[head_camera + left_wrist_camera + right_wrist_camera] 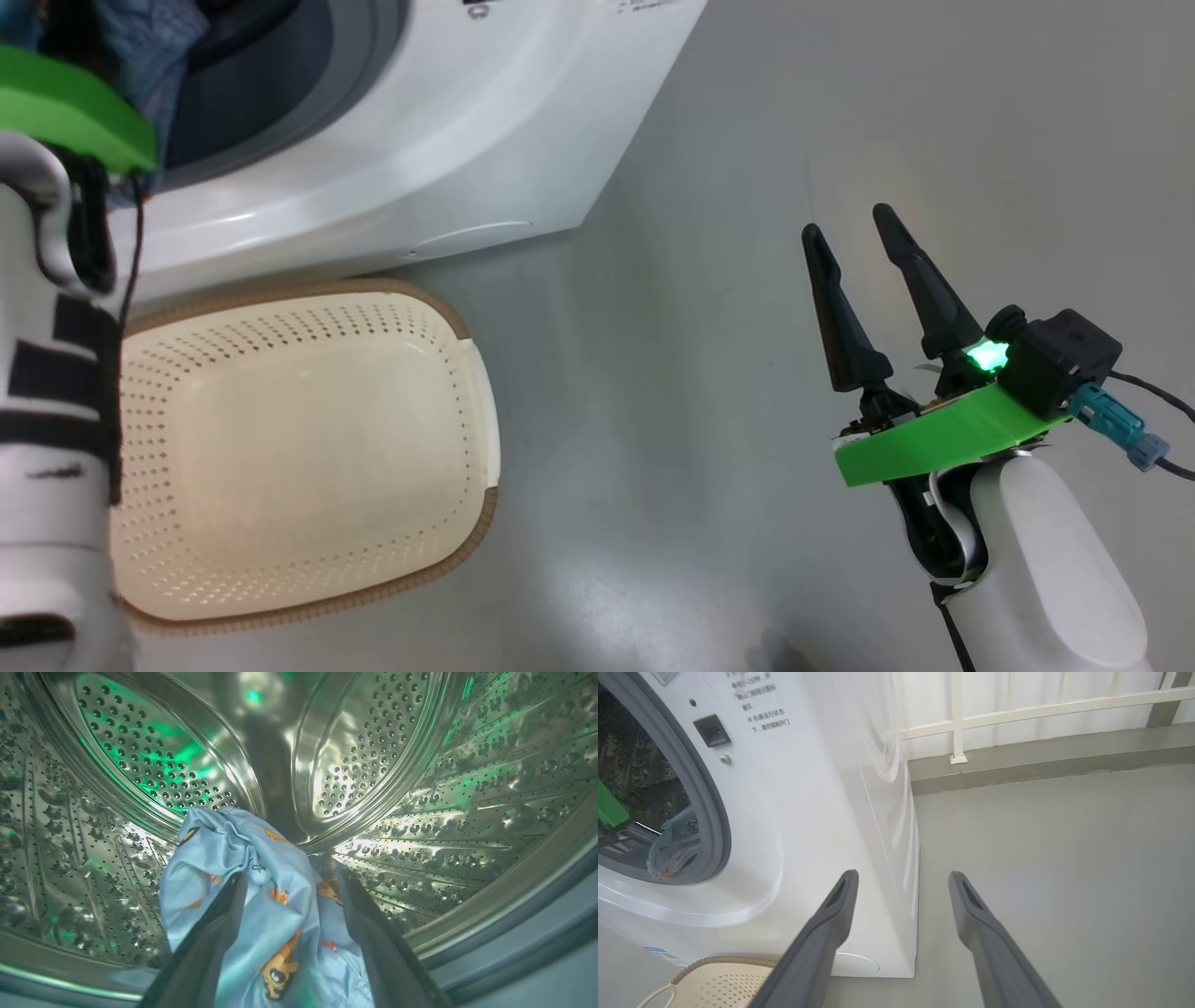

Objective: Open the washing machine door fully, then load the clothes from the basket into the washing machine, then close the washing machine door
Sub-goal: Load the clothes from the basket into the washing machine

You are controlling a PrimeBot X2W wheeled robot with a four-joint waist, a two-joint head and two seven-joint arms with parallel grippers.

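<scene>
The white washing machine (448, 140) stands with its mouth uncovered; its door is out of view. My left arm reaches into the steel drum (149, 765). There my left gripper (287, 872) has its fingers wide apart, and the light blue clothes (261, 896) with orange prints are bunched between and over them. Part of the clothes (675, 851) hangs at the grey gasket (717, 826). In front of the machine the cream basket (299, 429) sits with nothing inside. My right gripper (845, 219) hovers open over the floor, to the right of the machine.
My pale left forearm (47, 420) rises along the basket's left side. Grey floor (700, 373) stretches right of the machine. A white railing (1017, 709) and a low grey ledge run behind the machine. The basket's brown rim (719, 959) lies well to the left of my right fingers.
</scene>
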